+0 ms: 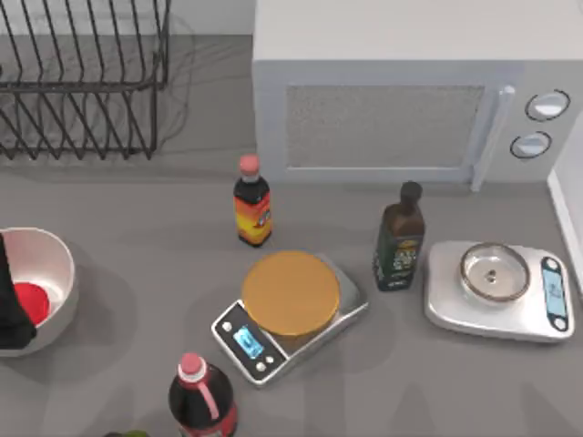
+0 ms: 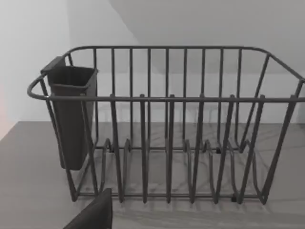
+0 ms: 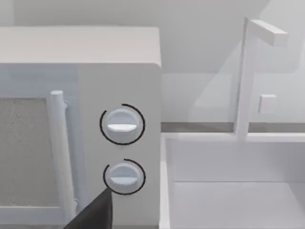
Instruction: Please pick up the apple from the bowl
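The white bowl (image 1: 56,259) sits at the table's far left edge. The bright-red apple (image 1: 33,300) lies inside it, partly covered. A dark part of my left gripper (image 1: 11,305) reaches in from the left edge over the bowl, right against the apple. I cannot tell whether it touches the fruit. A dark piece of the left gripper (image 2: 93,215) also shows low in the left wrist view. In the right wrist view, a dark piece of my right gripper (image 3: 93,214) shows in front of the microwave knobs (image 3: 122,125).
A wire dish rack (image 1: 82,82) stands at the back left and a white microwave (image 1: 410,91) at the back right. In the middle are an orange-plate scale (image 1: 290,309), two red-capped bottles (image 1: 251,205) (image 1: 200,396) and a dark bottle (image 1: 399,238). A silver scale (image 1: 496,289) sits right.
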`<state>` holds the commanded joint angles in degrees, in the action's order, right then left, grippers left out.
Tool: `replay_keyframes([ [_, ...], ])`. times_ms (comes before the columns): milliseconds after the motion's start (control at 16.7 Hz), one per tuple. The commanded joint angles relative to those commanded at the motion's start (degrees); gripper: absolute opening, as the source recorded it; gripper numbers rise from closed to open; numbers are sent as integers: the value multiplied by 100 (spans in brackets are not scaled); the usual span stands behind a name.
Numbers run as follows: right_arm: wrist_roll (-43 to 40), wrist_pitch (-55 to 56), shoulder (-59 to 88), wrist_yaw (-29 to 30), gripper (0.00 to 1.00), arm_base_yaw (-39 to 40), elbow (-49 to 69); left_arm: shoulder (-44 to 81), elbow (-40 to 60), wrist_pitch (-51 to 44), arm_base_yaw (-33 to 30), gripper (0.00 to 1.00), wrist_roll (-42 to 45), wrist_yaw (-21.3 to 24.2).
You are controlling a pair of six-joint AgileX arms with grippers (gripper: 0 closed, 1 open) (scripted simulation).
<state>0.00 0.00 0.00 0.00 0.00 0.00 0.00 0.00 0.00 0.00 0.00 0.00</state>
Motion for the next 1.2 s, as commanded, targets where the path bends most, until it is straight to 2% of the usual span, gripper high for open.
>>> replay_keyframes([
  [1200,0,0,0,0,100,0,0,0,0,0,0,100,0,0],
])
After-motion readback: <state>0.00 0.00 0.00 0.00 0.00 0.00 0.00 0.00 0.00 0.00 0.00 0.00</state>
